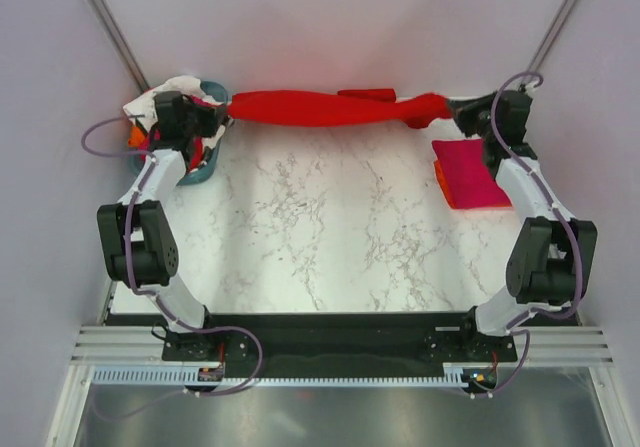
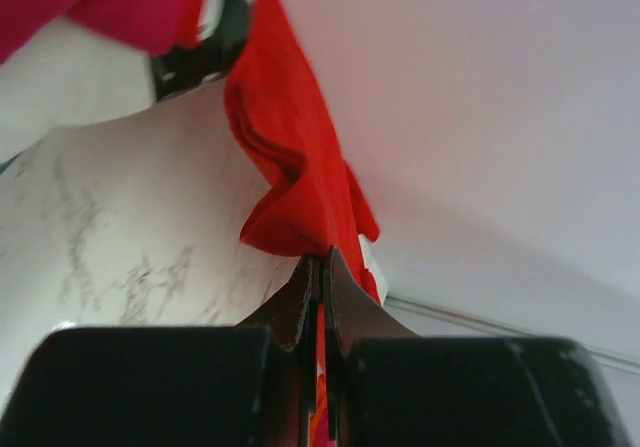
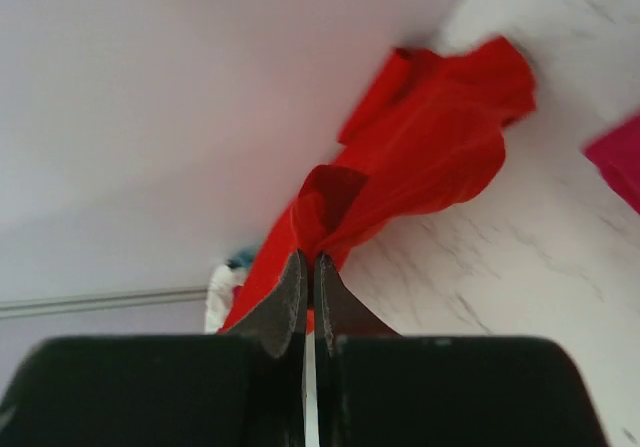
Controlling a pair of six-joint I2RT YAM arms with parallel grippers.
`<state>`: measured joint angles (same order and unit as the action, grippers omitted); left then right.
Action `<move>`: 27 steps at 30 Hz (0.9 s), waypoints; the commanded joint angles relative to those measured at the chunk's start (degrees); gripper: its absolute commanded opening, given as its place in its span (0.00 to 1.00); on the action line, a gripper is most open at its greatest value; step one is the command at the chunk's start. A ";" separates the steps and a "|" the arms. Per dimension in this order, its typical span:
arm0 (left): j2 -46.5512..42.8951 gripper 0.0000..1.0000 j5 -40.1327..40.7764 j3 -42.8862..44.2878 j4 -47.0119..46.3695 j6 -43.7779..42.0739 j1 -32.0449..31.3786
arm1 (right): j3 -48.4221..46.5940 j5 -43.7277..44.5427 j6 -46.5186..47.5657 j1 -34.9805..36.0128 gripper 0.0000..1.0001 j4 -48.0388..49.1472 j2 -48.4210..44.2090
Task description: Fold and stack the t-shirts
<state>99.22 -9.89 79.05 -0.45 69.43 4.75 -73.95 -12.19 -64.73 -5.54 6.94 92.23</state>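
While stretched along the far edge of the marble table [image 1: 320,237], the red t-shirt [image 1: 330,108] is clamped at one end by the left gripper [image 1: 218,117] and at the other by the right gripper [image 1: 466,113]. A folded magenta-pink t-shirt [image 1: 468,170] is laid near the right arm.

Teal plastic oval tub [image 1: 214,93] at far left is showing only slivers, with the left arm [image 1: 165,172] covering most of it. White cloth [image 1: 150,95] and orange cloth [image 1: 136,137] beside it are peeking out, their shapes unclear. Orange folded t-shirt [image 1: 440,177] at right is lying mostly under the magenta-pink folded t-shirt [image 1: 470,172]. Blurred magenta-pink cloth [image 2: 80,2] is running off the left wrist view's top-left corner. Bright red cloth t-shirt [image 1: 320,107] ends are vanishing between the pressed-together fingers of the left gripper [image 2: 320,267] and right gripper [image 3: 308,267].
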 commanded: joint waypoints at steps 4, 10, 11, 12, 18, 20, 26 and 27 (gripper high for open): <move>-7.37 0.02 -3.82 -13.46 -11.94 -2.63 0.26 | 15.75 0.32 2.15 -1.66 0.00 5.54 -11.26; -12.72 0.02 -5.23 -25.24 -13.78 -4.83 -1.50 | 27.35 1.11 4.35 -2.11 0.00 3.96 -17.24; -13.69 0.02 -4.97 -29.17 -14.49 -5.09 -1.59 | 29.11 1.55 4.44 -2.11 0.00 4.13 -18.30; -15.18 0.02 -4.35 -31.39 -15.36 -5.61 -1.59 | 32.96 1.90 4.26 -2.02 0.00 4.40 -19.61; -24.24 0.02 0.03 -42.21 -12.57 -9.58 -1.33 | 40.72 -0.55 6.80 -2.10 0.00 3.00 -26.21; -27.04 0.02 0.40 -45.89 -11.86 -9.31 -0.45 | 41.43 -0.65 8.12 -2.02 0.00 0.11 -27.01; -33.74 0.02 1.80 -53.55 -9.31 -8.87 3.50 | 47.93 -1.53 9.27 -1.84 0.00 -2.54 -31.84; -35.05 0.02 1.89 -54.17 -8.18 -8.96 4.03 | 48.63 -1.35 9.44 -1.93 0.00 -3.33 -33.06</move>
<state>67.51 -10.39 26.55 -10.15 63.29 6.83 -27.22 -12.75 -57.17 -7.35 5.19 61.76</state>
